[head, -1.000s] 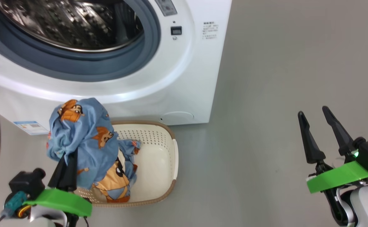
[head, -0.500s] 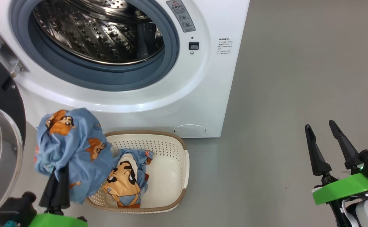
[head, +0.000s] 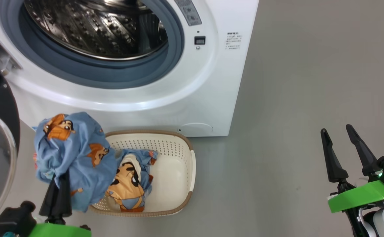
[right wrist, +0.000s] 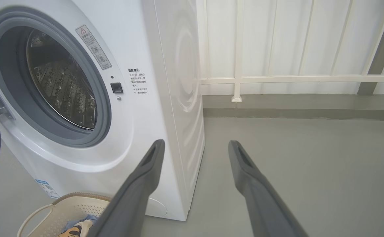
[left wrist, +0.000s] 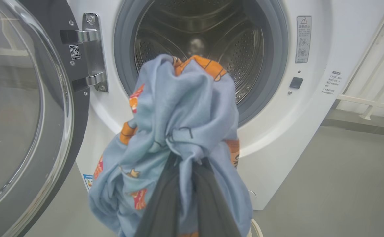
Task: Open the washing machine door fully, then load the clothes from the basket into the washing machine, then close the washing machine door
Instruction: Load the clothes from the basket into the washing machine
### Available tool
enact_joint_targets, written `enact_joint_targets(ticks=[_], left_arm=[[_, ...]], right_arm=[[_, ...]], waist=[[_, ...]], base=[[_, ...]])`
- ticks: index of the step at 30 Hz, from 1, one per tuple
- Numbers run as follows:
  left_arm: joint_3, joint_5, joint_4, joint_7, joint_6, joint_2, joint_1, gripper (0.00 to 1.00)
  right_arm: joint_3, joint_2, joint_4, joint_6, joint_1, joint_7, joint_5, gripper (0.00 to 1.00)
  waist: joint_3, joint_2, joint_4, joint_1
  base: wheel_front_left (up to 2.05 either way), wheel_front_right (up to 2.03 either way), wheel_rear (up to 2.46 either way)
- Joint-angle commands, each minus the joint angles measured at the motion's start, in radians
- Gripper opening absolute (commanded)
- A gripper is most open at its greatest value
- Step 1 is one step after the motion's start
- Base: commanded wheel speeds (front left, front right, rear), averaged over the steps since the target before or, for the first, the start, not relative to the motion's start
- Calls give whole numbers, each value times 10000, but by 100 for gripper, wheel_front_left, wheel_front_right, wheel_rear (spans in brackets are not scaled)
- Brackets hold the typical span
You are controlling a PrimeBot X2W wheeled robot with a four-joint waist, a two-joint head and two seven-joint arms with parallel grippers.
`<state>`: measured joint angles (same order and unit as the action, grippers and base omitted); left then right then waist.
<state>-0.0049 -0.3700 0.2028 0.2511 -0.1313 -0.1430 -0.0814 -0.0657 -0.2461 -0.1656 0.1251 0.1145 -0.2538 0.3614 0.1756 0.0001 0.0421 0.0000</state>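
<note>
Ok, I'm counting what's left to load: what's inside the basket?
The cartoon-face garment lies in the basket, at its left end; the remaining floor is bare. The lifted garment in the left claw overhangs that corner, hiding anything beneath.

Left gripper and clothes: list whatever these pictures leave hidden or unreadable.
- Left gripper fingertips: head and left wrist views, buried in the held garment.
- Washing machine door: cut off by the left edge, both views.
- Basket floor: partly hidden under the second garment.
- Warning label text: too small.

Clothes (head: 77, 154) are soft cloth, basket (head: 165, 148) matt plastic, drum (head: 90, 33) shiny steel.
</note>
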Motion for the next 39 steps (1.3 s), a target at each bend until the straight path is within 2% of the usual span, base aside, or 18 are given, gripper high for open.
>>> enact_joint_targets(ticks=[1, 11, 19, 39], left_arm=[[348, -57, -296, 107, 6, -156, -405, 0], [395, -140, 10, 107, 6, -255, -1860, 0], [550, -393, 862, 107, 6, -526, -3917, 0], [139, -302, 4490, 107, 6, -1826, -9440, 0]], right_arm=[[-138, -129, 286, 56, 200, -80, 30, 100], [-19, -140, 449, 56, 742, -80, 19, 100], [26, -13, 568, 56, 1408, -80, -5, 100], [-235, 350, 697, 56, 2463, -80, 32, 100]], waist=[[193, -1, -49, 0], [1421, -1, -161, 0], [2609, -1, -313, 0], [4400, -1, -1023, 0]], base=[[0, 0, 0], [0, 0, 0], [0, 0, 0], [0, 0, 0]])
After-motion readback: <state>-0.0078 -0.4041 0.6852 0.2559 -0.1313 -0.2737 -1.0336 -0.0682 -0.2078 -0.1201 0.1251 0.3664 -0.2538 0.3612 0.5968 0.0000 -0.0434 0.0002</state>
